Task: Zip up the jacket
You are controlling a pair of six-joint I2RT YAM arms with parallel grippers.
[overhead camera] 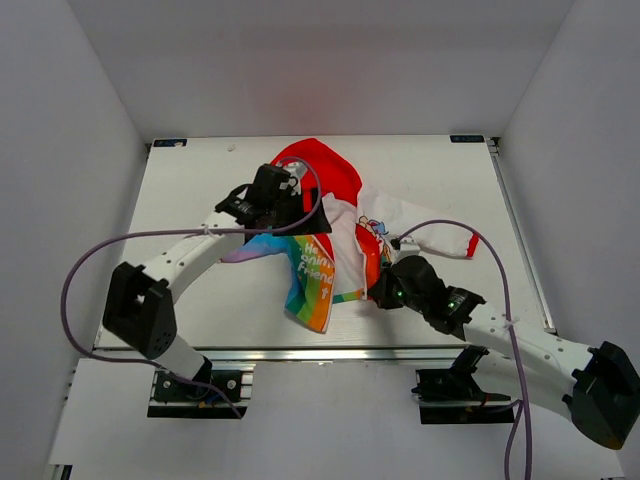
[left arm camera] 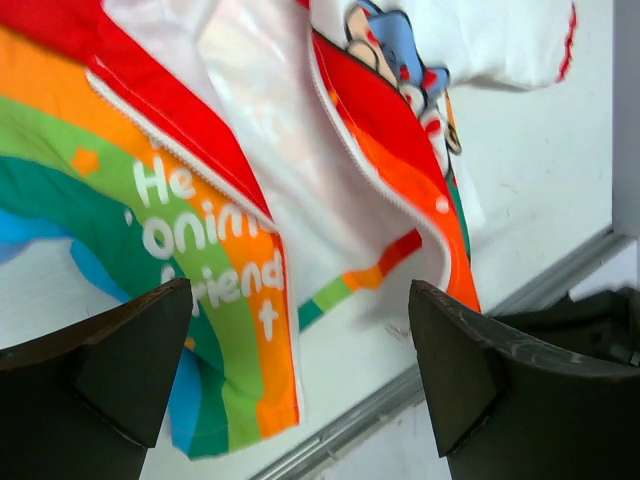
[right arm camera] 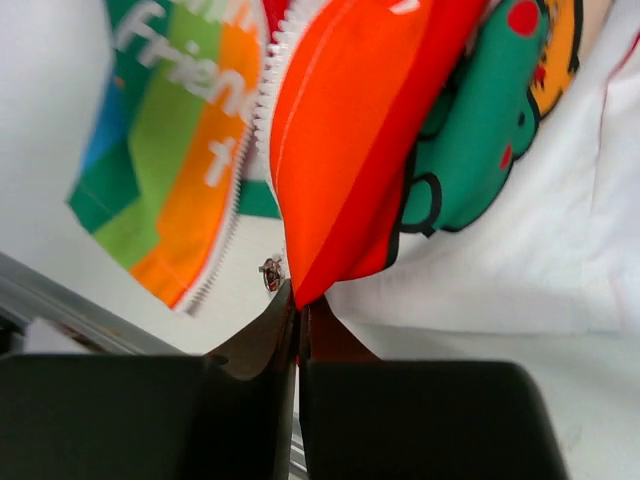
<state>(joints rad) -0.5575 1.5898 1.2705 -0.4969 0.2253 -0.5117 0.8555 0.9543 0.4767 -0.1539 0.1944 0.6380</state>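
The jacket lies open on the white table, red hood at the far side and rainbow front panel toward the near edge. My left gripper hovers over the jacket's upper left part. It is open, its fingers wide apart above the rainbow panel, with nothing between them. Both lines of zipper teeth run apart. My right gripper is shut on the lower corner of the jacket's red-orange front edge, pinched at the fingertips. A small metal zipper piece lies beside them.
The table's metal front rail runs just past the jacket's hem, also seen in the left wrist view as the rail. Purple cables loop off both arms. White walls enclose the table on three sides.
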